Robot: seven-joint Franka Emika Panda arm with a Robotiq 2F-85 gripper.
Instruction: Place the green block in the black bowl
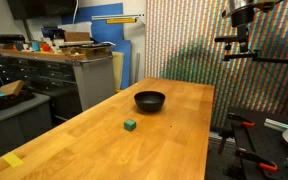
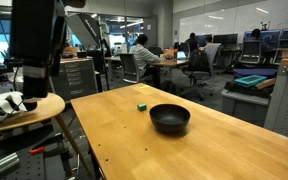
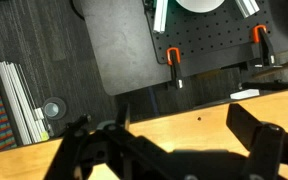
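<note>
The green block (image 1: 130, 125) is a tiny dark green cube lying on the wooden table (image 1: 174, 140), a little in front of the black bowl (image 1: 150, 100). In both exterior views the block (image 2: 141, 104) and the glossy, empty bowl (image 2: 170, 118) stand apart. My gripper (image 1: 240, 48) hangs high above the table's edge, well away from both; it also shows in an exterior view (image 2: 31, 82). In the wrist view my gripper (image 3: 166, 122) has its dark fingers spread wide with nothing between them, over the table edge. Block and bowl are out of the wrist view.
A stool with a white glove-like object (image 2: 9, 103) stands beside the table. Black perforated plate and orange clamps (image 3: 172, 58) lie below the table edge. Cabinets and a workbench (image 1: 74, 60) stand behind; people sit at desks (image 2: 144, 52) in the background.
</note>
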